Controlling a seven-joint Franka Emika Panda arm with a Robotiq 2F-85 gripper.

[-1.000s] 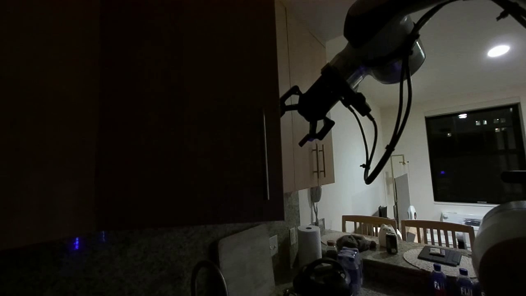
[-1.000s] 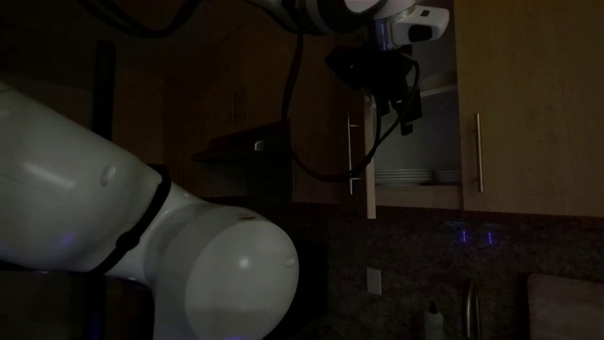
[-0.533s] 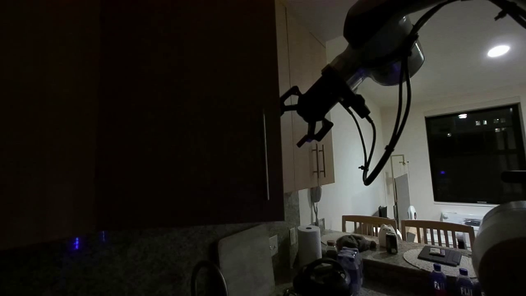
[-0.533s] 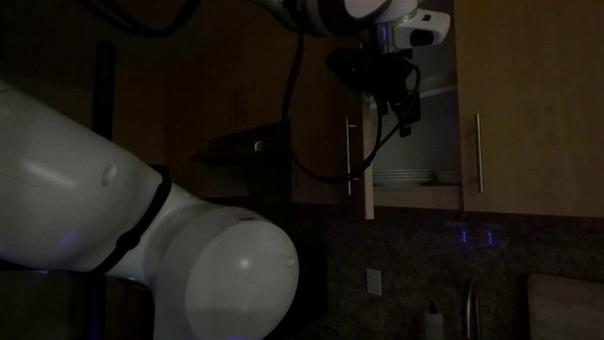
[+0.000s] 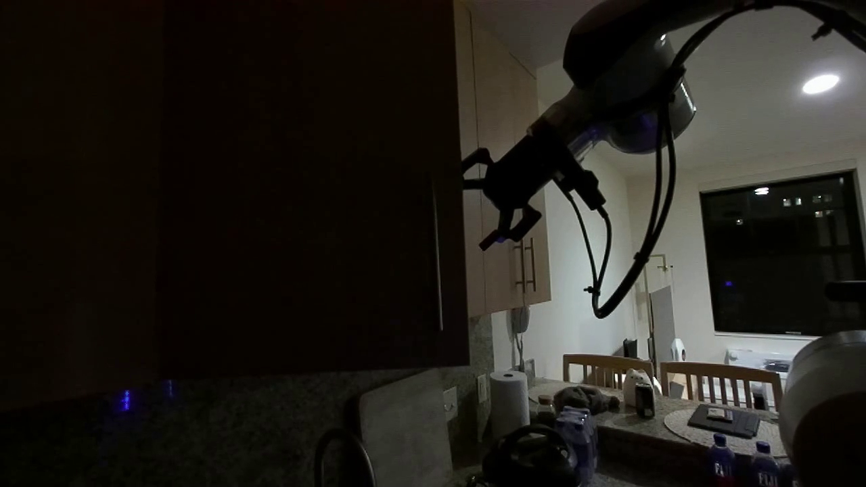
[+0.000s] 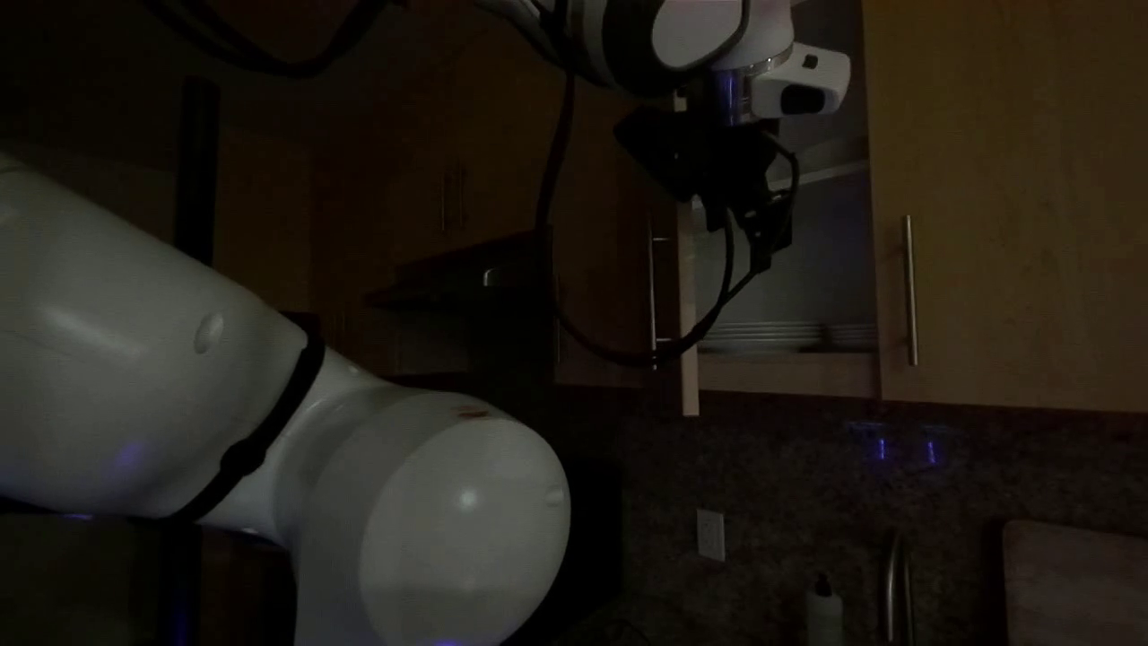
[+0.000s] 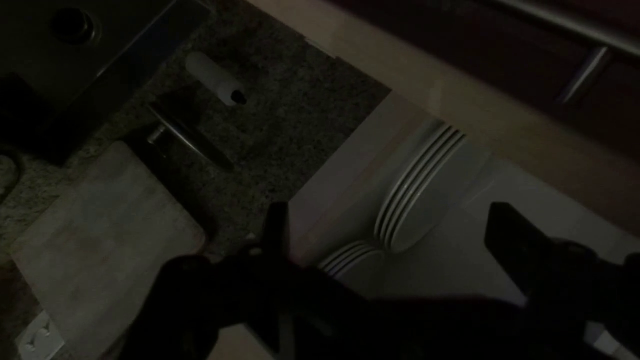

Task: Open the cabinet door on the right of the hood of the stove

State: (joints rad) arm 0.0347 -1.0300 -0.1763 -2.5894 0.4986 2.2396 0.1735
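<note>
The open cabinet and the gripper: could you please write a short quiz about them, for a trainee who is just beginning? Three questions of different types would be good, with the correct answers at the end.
1. True or false: in the wrist view, the gripper is open and does not hold the bar handle.
2. Multiple choice: what is stacked inside the open cabinet? A) books; B) plates; C) pans.
3. Short answer: what shows that the cabinet door is not closed?

Key:
1. True.
2. B.
3. The plates inside can be seen beside the door's edge.
</note>
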